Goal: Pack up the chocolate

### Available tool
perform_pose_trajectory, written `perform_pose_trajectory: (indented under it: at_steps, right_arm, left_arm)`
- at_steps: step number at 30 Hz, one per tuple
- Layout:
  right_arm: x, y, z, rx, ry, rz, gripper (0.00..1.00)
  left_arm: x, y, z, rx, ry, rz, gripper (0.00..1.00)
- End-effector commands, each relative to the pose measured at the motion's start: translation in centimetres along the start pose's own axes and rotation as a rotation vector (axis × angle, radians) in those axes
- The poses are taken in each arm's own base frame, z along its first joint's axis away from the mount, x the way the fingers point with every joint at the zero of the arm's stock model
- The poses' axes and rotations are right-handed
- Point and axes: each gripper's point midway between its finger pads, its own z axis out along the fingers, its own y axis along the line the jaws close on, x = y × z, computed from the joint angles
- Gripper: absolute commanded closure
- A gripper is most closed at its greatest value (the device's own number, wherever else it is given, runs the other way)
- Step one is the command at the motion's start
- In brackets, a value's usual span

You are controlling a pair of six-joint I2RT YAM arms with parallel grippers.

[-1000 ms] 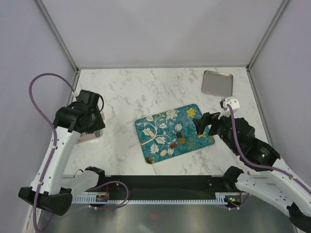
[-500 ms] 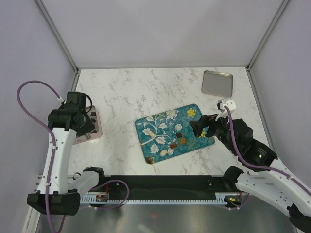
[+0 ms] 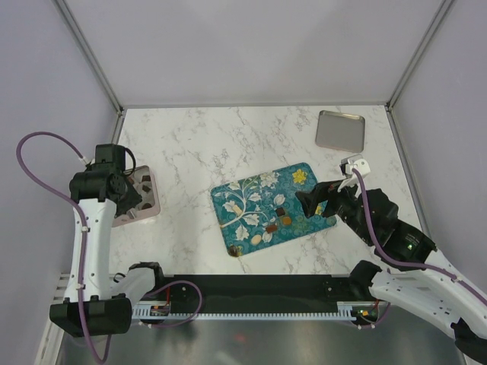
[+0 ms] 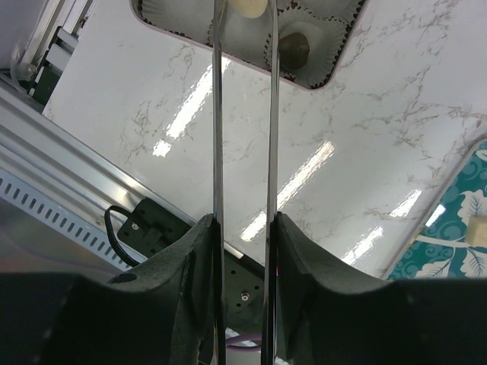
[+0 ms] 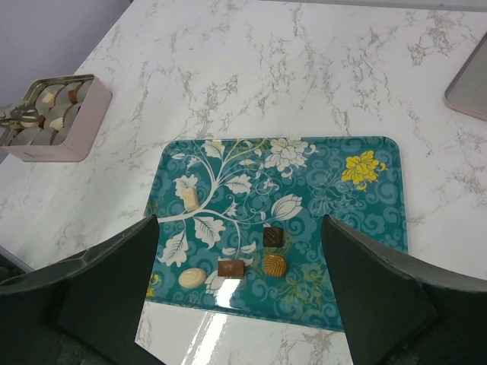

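Marble table (image 3: 213, 137), right pincer (image 5: 240, 222) wide open

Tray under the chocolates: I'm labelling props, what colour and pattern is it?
Teal tray with cream leaf prints and a yellow flower; right wrist view shows it best.

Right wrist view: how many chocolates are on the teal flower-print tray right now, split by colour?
Cream-white chocolate bonbons: 2
Brown chocolate bonbons: 2
Caramel-orange chocolate bonbon: 1
Total: 5 showing; a finger of the right end effector partly hides one corner of the teal flower-print tray.
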Motion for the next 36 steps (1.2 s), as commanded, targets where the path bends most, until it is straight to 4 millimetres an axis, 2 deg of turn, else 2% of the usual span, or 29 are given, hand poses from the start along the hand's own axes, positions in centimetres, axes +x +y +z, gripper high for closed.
perform_pose_trajectory:
  at_steps: [1,8,14,17,22,27,30,34,36]
  right_arm:
    - [-2.3,0.8,-0.6,-0.03,-0.07,0.022,0.04]
    - [-2.3,0.8,-0.8,-0.037,-0.075,0.027,0.04]
    - [-2.6,0.8,-1.1,-0.035,-0.084,0.028,0.04]
    - [-2.8,0.8,-1.1,-0.036,-0.086,0.029,0.05]
    - [-2.6,0.6,-1.1,-0.026,-0.082,0.024,0.04]
    - [-2.7,0.0,-1.4,0.001,-0.089,0.024,0.04]
    - [-2.8,-0.2,-1.5,0.011,-0.086,0.029,0.04]
    - [-3.4,-0.2,-1.7,0.023,-0.084,0.039,0.04]
    - [-4.0,-0.6,-2.0,0.049,-0.096,0.044,0.04]
  left_arm:
    - [1.6,0.9,-0.4,-0.005,0.056,0.035,0.57]
    - [2.3,0.0,0.4,0.009,0.121,0.033,0.59]
    - [2.1,0.5,0.6,-0.025,0.115,0.031,0.6]
    - [1.6,0.7,0.3,-0.039,0.1,0.025,0.6]
    - [-1.0,0.3,-1.4,-0.012,0.017,0.014,0.61]
    - [-3.4,-1.8,-3.5,0.107,-0.038,0.035,0.63]
    - [-3.6,-3.6,-4.1,0.191,-0.049,0.065,0.64]
    - [-2.2,-7.2,-5.0,0.267,-0.066,0.169,0.64]
    - [-0.5,-9.7,-5.7,0.312,-0.077,0.271,0.64]
